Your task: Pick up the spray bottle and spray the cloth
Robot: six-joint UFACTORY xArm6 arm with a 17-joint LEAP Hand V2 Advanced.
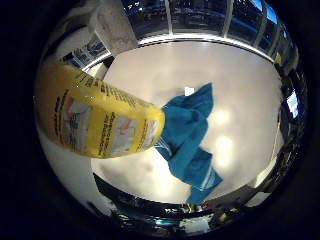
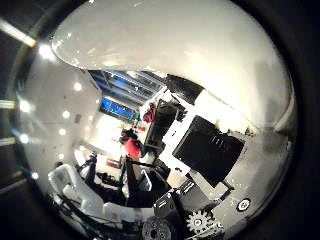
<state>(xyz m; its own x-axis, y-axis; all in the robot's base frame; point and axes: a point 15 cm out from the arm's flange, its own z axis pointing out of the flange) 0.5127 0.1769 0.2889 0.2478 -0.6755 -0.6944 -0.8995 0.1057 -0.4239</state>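
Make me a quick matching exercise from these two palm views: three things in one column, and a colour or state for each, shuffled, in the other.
Things:
1. bottle
2. cloth
3. table

Descriptions:
A. teal, crumpled
B. white, glossy, bearing the cloth
C. yellow, labelled, close to the palm

Pairs: 1-C, 2-A, 3-B

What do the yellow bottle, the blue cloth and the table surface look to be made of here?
Spray bottle: probably smooth yellow plastic, with a printed label. Cloth: soft woven fabric, crumpled in folds, pale stripes at one end. Table: hard, glossy white surface, mirroring lights.
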